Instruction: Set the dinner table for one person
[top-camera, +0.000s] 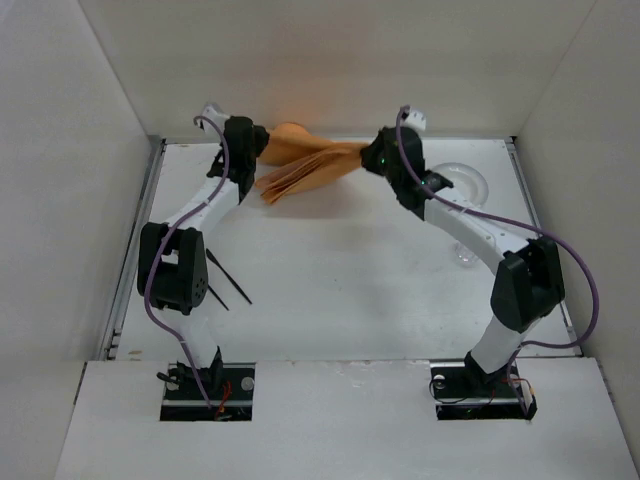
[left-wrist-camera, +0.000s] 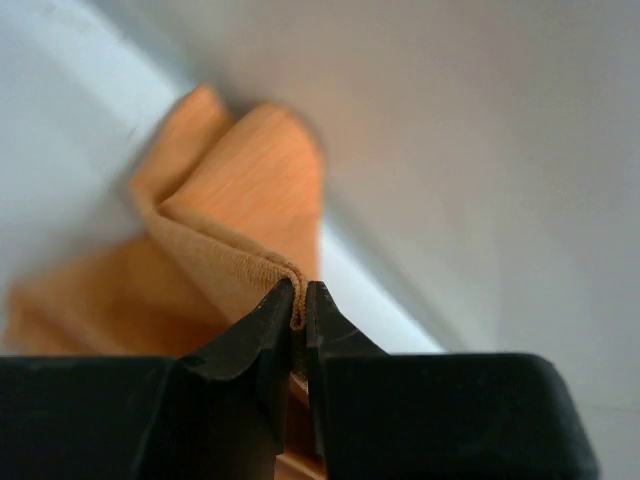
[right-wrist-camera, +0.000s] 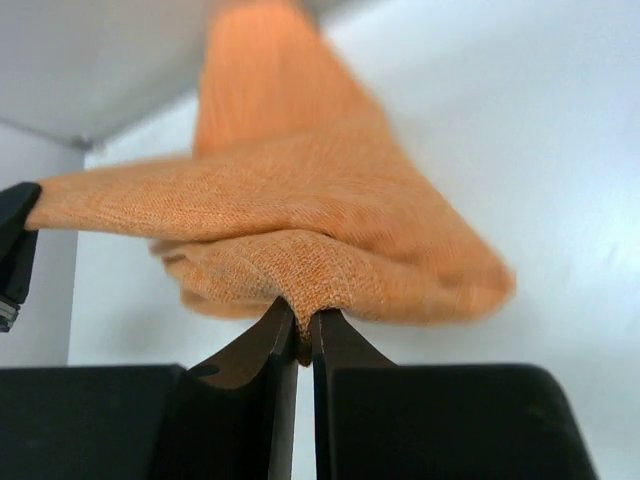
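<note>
In the view from above, the orange cloth mat (top-camera: 305, 165) hangs bunched and folded in the upper middle of the frame, over the far part of the dinner table (top-camera: 330, 285). The left gripper (top-camera: 262, 143) pinches its left end and the right gripper (top-camera: 368, 155) its right end. A clear dish (top-camera: 462, 183) lies at the right, just beside the right arm, and thin black sticks (top-camera: 228, 280) lie at the lower left. If the arms lower the mat bunched like this, it probably lands creased. A sideways swing of the right arm could knock the dish.

In the left wrist view, the left gripper (left-wrist-camera: 300, 300) is closed on only a thin folded edge of the mat (left-wrist-camera: 240, 180), low in the middle of the frame. With so little fabric between the jaws, a hard pull to spread the mat could draw it free.

In the right wrist view, the right gripper (right-wrist-camera: 297, 322) is likewise clamped on a small pucker of the mat (right-wrist-camera: 300, 220). The bulk of the mat sags above and to the right of it. Uneven tension between the two ends risks a slip here, which would drop that end onto the table.
</note>
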